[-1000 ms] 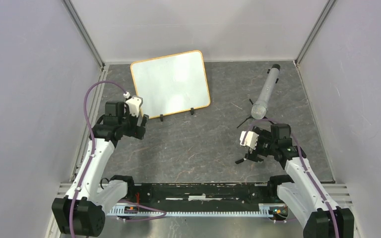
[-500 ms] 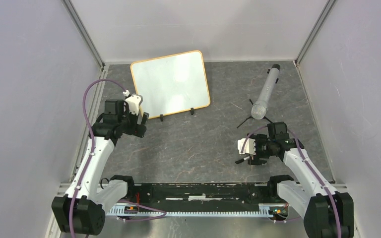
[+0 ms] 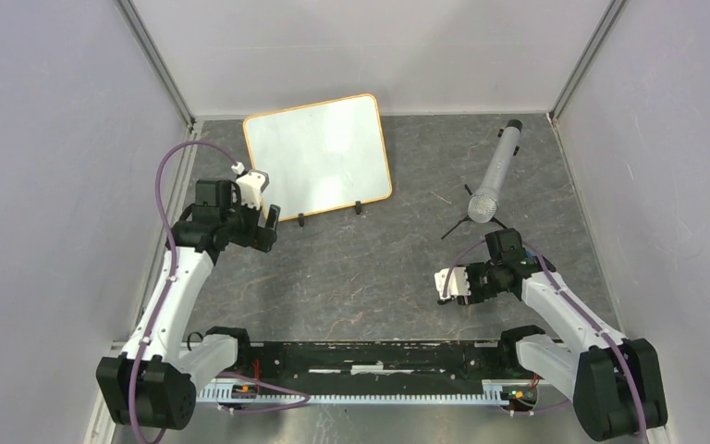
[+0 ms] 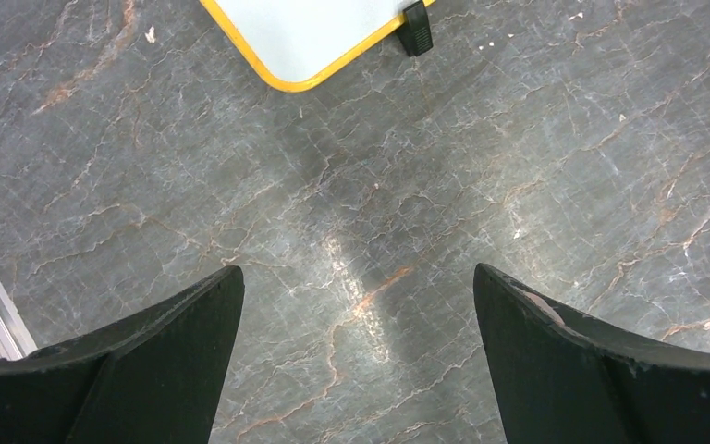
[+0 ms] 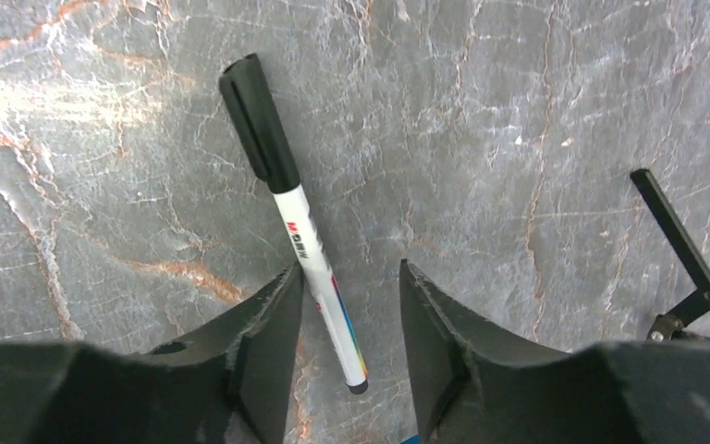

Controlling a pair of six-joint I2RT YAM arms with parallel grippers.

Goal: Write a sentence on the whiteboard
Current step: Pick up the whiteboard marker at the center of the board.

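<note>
The whiteboard (image 3: 319, 157) is blank; the right pincer (image 5: 351, 268) stands half-open astride the marker (image 5: 298, 227), seemingly not yet gripping; the left pincer (image 4: 358, 270) gapes empty.

Left arm (image 3: 172, 296), right arm (image 3: 566, 313): white links, black joints, purple cable (image 3: 161, 185); black tapered gripper fingers (image 4: 148, 370).

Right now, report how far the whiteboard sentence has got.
Done: nothing; the whiteboard shows no writing. In hand: the right gripper straddles the capped marker lying on the table, jaws not clamped. The left gripper hangs open near the board's corner. Left: grip, uncap, write the sentence.
</note>
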